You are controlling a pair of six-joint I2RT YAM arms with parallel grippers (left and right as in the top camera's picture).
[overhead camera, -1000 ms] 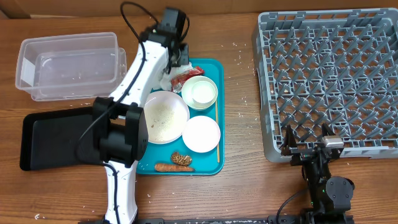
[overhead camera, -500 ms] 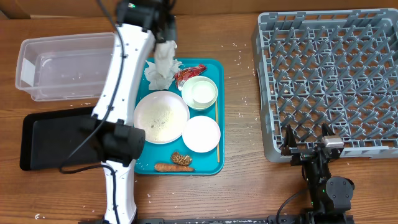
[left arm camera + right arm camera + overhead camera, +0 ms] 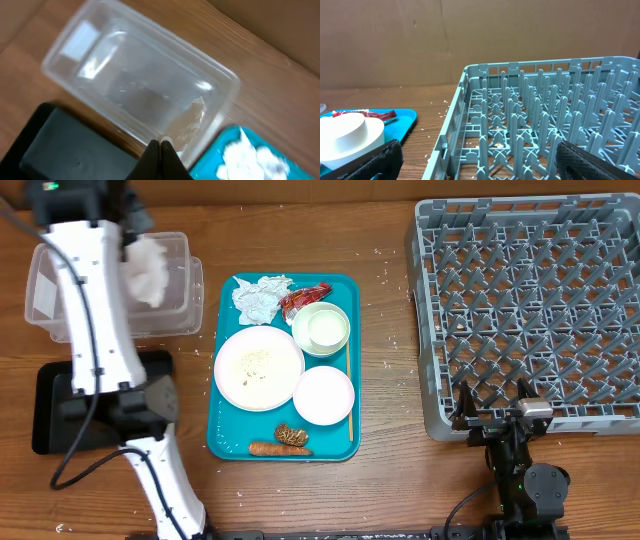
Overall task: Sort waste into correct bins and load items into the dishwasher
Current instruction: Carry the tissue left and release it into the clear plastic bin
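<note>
My left gripper (image 3: 139, 243) is shut on a crumpled white tissue (image 3: 148, 268) that hangs over the right part of the clear tub (image 3: 70, 285). In the left wrist view the closed fingertips (image 3: 159, 146) point at the tub (image 3: 140, 85), with a pale scrap between them. A second tissue (image 3: 258, 295) and the red wrapper (image 3: 306, 295) lie on the teal tray (image 3: 345, 445), along with the plate (image 3: 259, 367), small dish (image 3: 323, 395), bowl (image 3: 321, 329), chopsticks (image 3: 349, 395), carrot (image 3: 265, 448) and brown lump (image 3: 293, 436). My right gripper (image 3: 497, 415) stands open, holding nothing, at the front edge of the grey rack (image 3: 530, 310).
The black tray (image 3: 60, 405) lies in front of the tub, partly under my left arm. Scattered rice grains speckle the wood between the teal tray and the rack. The right wrist view shows the rack's pegs (image 3: 545, 125) ahead and the bowl (image 3: 350, 137) at left.
My left arm has swung left from the back of the teal tray to above the clear tub, carrying one tissue. The other tissue stays on the tray. The right arm has not moved.
</note>
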